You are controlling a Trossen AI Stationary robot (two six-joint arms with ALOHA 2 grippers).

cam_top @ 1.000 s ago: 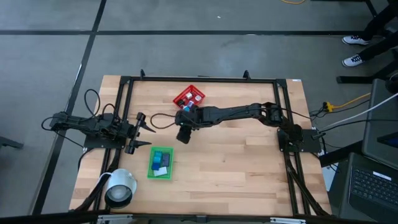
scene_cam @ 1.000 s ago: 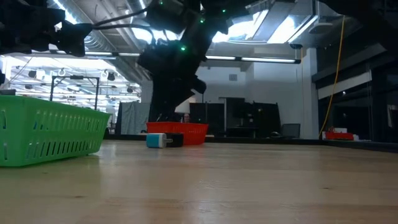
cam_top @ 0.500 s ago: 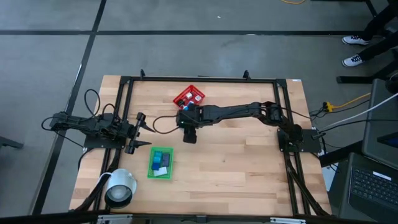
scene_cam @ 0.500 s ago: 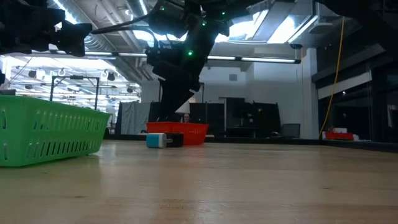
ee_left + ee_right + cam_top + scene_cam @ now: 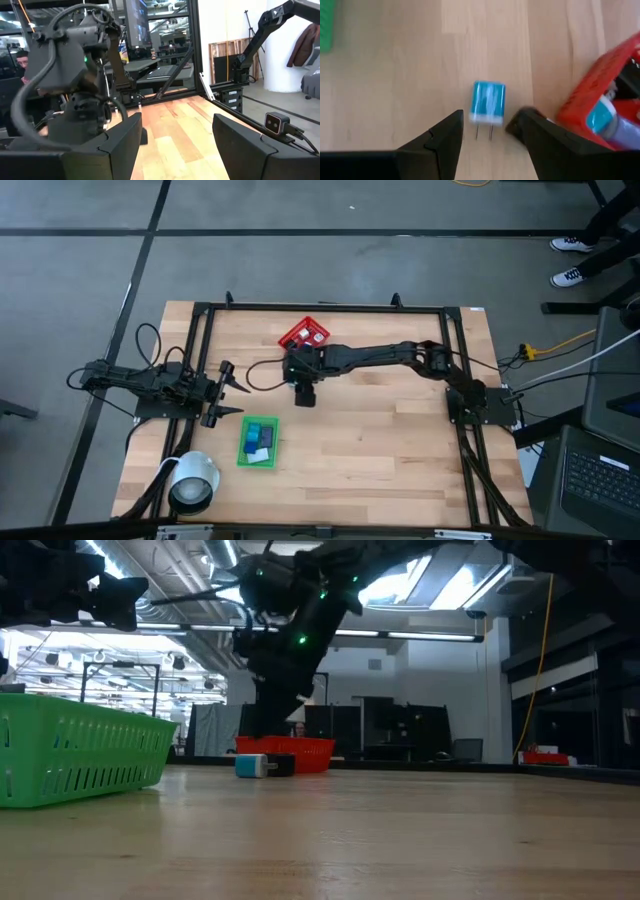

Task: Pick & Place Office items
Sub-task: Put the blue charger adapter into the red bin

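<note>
A blue charger-like block with a white end and two metal prongs [image 5: 488, 102] lies flat on the table just beside the red mesh basket [image 5: 600, 95]. In the low view the same block [image 5: 252, 766] sits next to a small black piece [image 5: 281, 765]. My right gripper [image 5: 487, 125] hovers open above the block, pointing down, one finger on either side and touching nothing. More blue pieces [image 5: 599, 119] lie in the red basket [image 5: 303, 335]. Blue and white pieces [image 5: 262, 435] lie in the green tray [image 5: 240, 450]. My left gripper [image 5: 175, 150] waits open at the table's left [image 5: 228, 390].
A white-and-black lamp [image 5: 195, 480] stands at the near left corner. The black frame rail [image 5: 320, 308] runs along the table's edges. The green tray's wall [image 5: 80, 755] rises on the low view's left. Bare wood [image 5: 380, 440] lies right of the tray.
My right gripper has shifted slightly toward the red basket and come down toward the blue block, its wrist turning as it went. The block, basket and tray have stayed where they were.
</note>
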